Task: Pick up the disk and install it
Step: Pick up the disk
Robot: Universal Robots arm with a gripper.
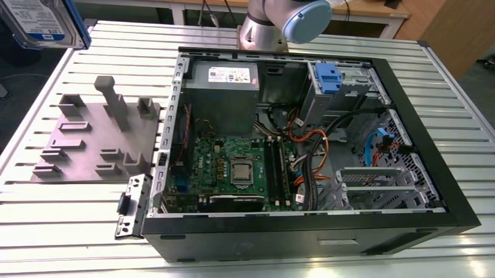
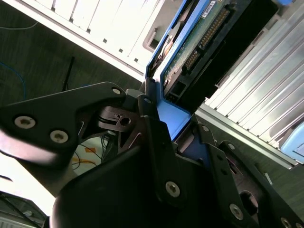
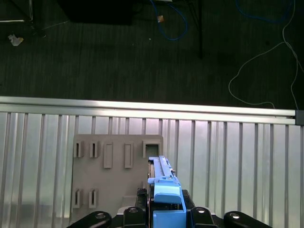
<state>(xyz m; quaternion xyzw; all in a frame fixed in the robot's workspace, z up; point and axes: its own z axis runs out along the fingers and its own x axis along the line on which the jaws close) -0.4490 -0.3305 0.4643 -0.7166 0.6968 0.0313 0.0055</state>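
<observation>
At the exterior view's upper left is the disk (image 1: 43, 23), well apart from the open case (image 1: 294, 231). The gripper (image 2: 173, 118) clamps its blue carrier (image 3: 168, 209).

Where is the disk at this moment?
The disk is at the exterior view's top left, raised over the table's corner near the grey fixture; in the second wrist view the tool grips it.
</observation>
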